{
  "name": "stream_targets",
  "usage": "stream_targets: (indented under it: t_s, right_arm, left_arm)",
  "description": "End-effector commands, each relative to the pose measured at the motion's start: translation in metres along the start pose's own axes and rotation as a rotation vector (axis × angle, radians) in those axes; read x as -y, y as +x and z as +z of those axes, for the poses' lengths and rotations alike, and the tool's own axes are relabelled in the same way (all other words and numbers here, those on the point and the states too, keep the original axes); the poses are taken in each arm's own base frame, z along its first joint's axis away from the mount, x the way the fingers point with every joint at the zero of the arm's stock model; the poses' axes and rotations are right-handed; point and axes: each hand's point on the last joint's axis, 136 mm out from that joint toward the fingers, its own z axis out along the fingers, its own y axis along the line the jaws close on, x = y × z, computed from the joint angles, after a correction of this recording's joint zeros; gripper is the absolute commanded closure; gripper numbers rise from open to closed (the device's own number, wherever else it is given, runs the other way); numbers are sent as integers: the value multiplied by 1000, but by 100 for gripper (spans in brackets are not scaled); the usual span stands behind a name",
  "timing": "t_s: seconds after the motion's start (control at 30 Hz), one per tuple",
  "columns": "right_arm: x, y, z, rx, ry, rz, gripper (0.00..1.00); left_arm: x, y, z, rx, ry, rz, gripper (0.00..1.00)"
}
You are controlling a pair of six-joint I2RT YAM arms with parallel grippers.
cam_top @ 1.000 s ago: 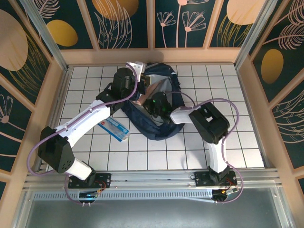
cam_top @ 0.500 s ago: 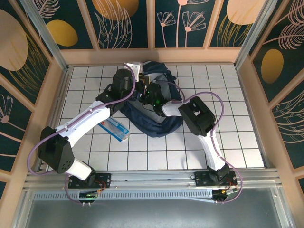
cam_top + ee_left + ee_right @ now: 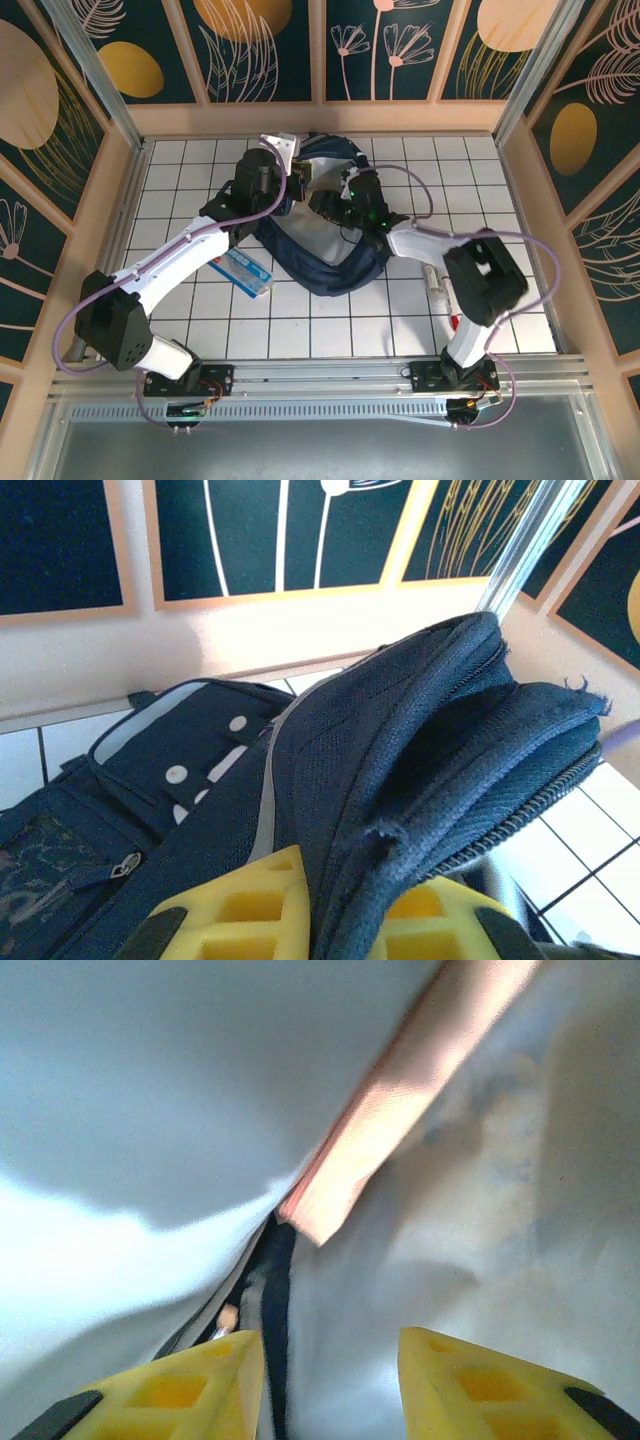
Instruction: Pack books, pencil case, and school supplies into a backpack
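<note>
Farthest left on the white tiled table (image 3: 180,180) lay a flat blue-and-white packet (image 3: 245,271), just beside my left forearm and near the backpack's left edge but not touching it.

My left pincer (image 3: 289,178) was at the far left rim of the backpack (image 3: 335,268). In my left wrist view the two yellow fingers (image 3: 245,915) were pressed together on a fold of the navy fabric. The fold rose between them, and an open zip (image 3: 520,815) ran along its right edge. To the left of that fold I saw a pocket panel (image 3: 160,770) with a pale border and white dots.

The backpack lay in the middle of the table towards the far wall, mouth open and its pale lining (image 3: 320,235) exposed.

My right pincer (image 3: 332,206) reached into that opening from the right. In my right wrist view its yellow fingers (image 3: 195,1385) stood apart with nothing between them, only pale lining ahead. A dark seam (image 3: 272,1280) ran up from near the left finger. Above it a peach-coloured strip (image 3: 400,1110) slanted towards the upper right; I could not tell what it was.

To the right of the backpack, near my right forearm, a whitish stick (image 3: 435,281) lay on the tiles. The stick's end nearer my base was red.
</note>
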Motion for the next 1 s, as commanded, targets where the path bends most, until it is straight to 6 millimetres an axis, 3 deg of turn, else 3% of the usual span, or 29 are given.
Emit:
stream_targets:
  t_s: [0.0, 0.07, 0.17, 0.3, 0.4, 0.5, 0.73, 0.8, 0.87, 0.97]
  right_arm:
    - [10, 39, -25, -113, 109, -332, 58]
    - [0, 67, -33, -170, 122, -513, 57]
    - [-11, 131, -38, -278, 65, -724, 56]
    - [-46, 192, -36, -378, -121, -758, 57]
    - [-68, 224, -18, -456, -205, -797, 56]
    - [-68, 241, 16, -464, -141, -843, 55]
    - [-61, 243, 89, -402, -22, -841, 48]
    - [-46, 245, 104, -419, 21, -846, 48]
    - [-22, 255, 108, -494, 65, -825, 52]
    - [-2, 280, 84, -601, 15, -785, 56]
  left_arm:
    - [28, -85, -16, 269, 89, 13, 100]
    - [29, -86, -14, 259, 93, 17, 100]
    - [29, -86, -13, 263, 95, 16, 100]
    - [27, -84, -9, 264, 88, -8, 100]
    - [25, -82, -9, 263, 81, -21, 100]
    - [23, -81, -7, 256, 66, -10, 100]
    - [17, -75, -14, 245, 41, -1, 100]
    - [14, -73, -16, 238, 21, 10, 100]
    - [11, -72, -19, 235, 5, 12, 100]
    - [11, -70, -25, 242, 8, 16, 100]
